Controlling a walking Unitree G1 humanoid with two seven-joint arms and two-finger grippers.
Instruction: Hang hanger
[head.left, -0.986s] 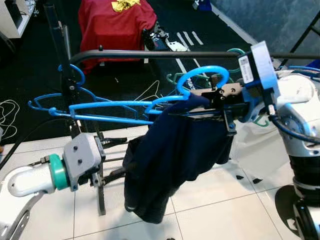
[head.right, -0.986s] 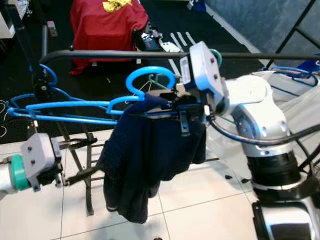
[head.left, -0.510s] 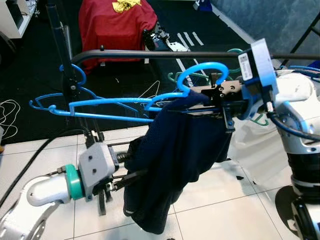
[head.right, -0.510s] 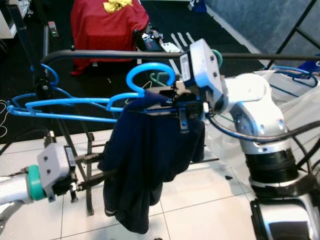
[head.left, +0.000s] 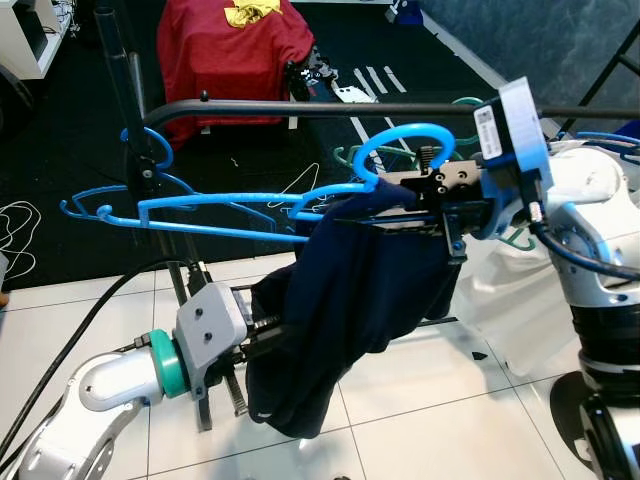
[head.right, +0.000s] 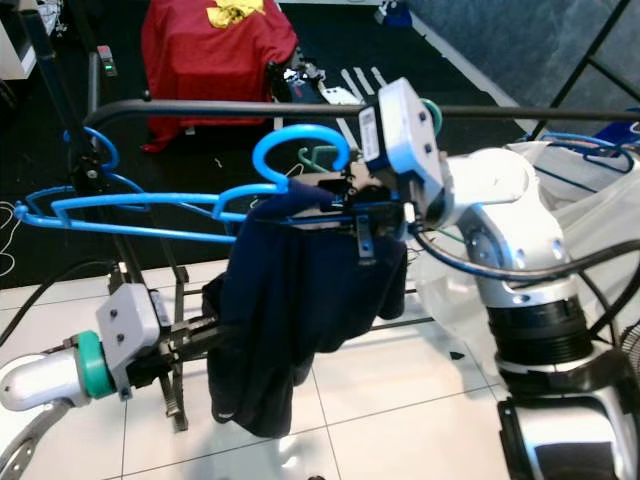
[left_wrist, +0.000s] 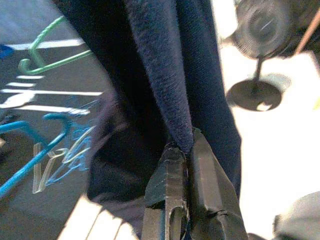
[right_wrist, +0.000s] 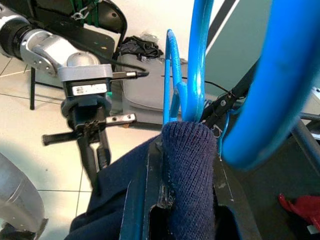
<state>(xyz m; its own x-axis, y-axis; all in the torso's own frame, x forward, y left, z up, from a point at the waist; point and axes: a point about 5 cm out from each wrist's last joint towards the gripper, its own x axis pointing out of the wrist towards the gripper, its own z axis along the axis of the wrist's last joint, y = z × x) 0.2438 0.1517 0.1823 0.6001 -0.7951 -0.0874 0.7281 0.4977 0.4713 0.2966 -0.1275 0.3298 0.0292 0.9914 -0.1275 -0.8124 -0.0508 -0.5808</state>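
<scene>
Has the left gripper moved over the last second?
Yes. The left gripper has moved rightward, past the rack's leg, to the dark garment and pinches it.

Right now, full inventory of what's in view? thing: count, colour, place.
navy garment: 1, dark blue, draped on the held hanger, hanging down mid-scene
held hanger: 1, blue, hook just under the rail
rail: 1, black, horizontal across the rack
empty hanger: 1, blue, at the rack's left post
green hanger: 1, green, on the rail behind the held hanger
red garment: 1, red with a yellow cloth on top, draped over something behind the rack
white cloth: 1, white, beside the right arm
floor: white tiles near, dark carpet farther back
left pincer: shut on a fold of the navy garment, low
right pincer: shut on the held hanger and garment top
</scene>
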